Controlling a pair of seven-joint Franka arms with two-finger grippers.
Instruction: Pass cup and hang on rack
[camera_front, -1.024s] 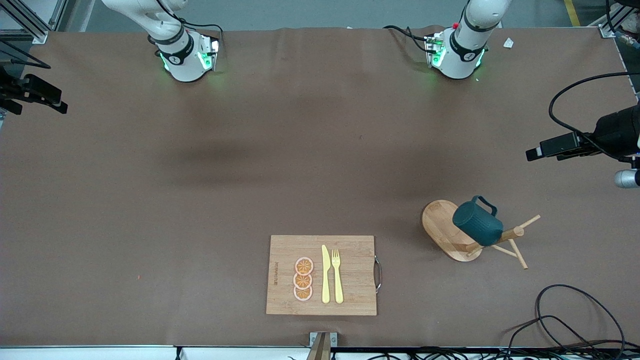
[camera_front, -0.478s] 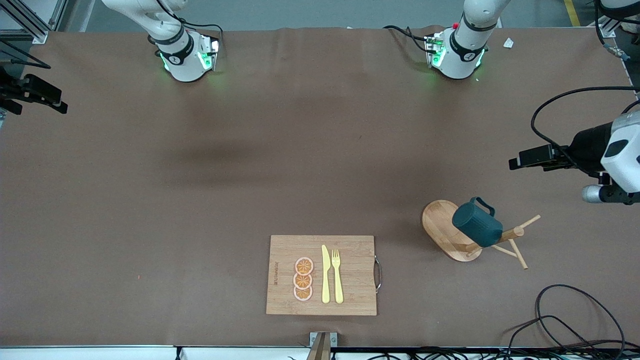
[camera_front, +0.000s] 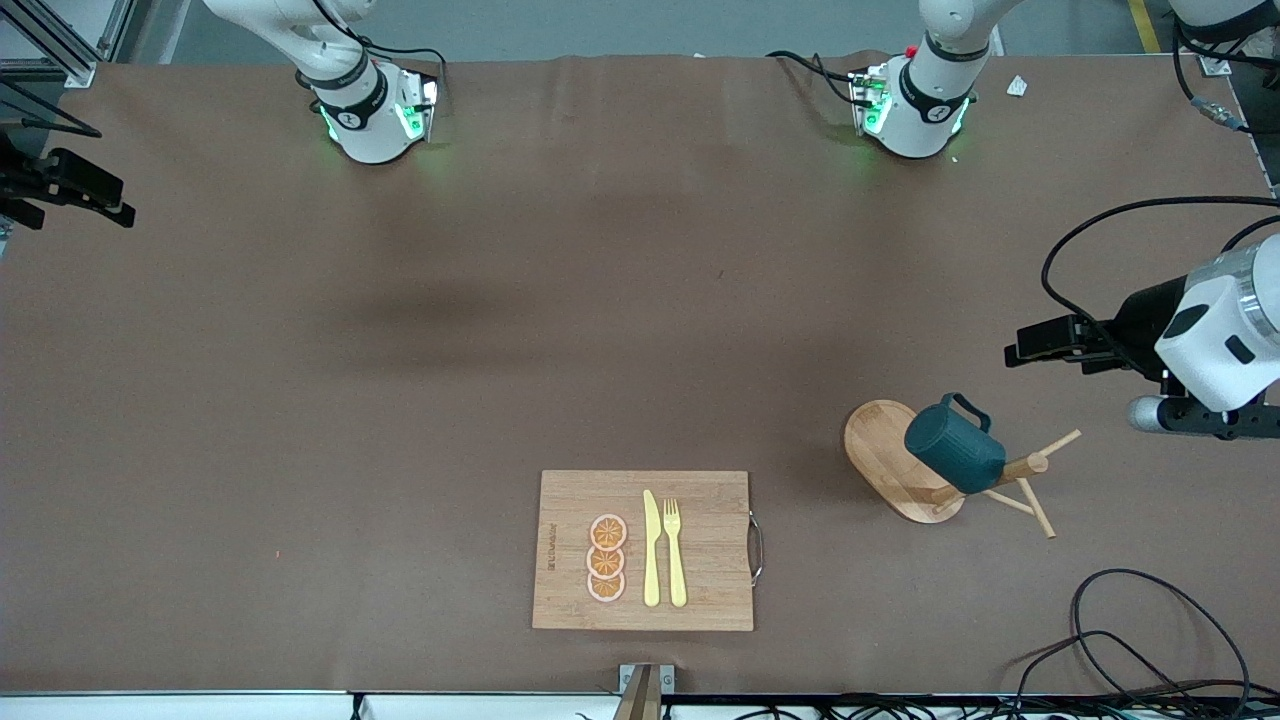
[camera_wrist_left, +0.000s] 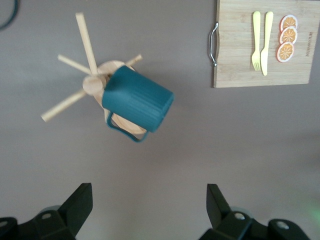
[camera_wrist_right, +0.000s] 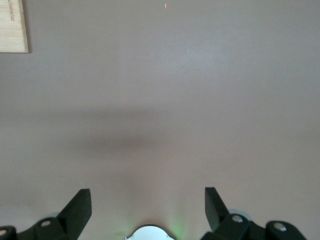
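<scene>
Hanging appears done: item by item, nearest the front camera first.

Cutting board (camera_front: 643, 550), on the table (camera_front: 400, 400), nearest the front camera: carries three orange slices (camera_front: 606, 558), a yellow knife (camera_front: 651, 548) and a yellow fork (camera_front: 675, 551). No part in the task.

Rack (camera_front: 903, 460), toward the left arm's end of the table, a little farther from the front camera than the board: oval base, post, thin pegs.

Cup (camera_front: 955, 447): hung mouth-first over a peg of the rack, tilted, clear of both hands.

Left hand (camera_wrist_left: 145, 212): fingers spread wide, holding nothing, touching nothing, up in the air above the table with the cup and rack in sight of its wrist camera.

Right hand (camera_wrist_right: 147, 210): fingers wide apart, empty, over bare table; this arm waits.

Step in hand, as a judgement: release made, task essentially complete. Next move calls only for the left arm to pull away without brushing the pegs.
</scene>
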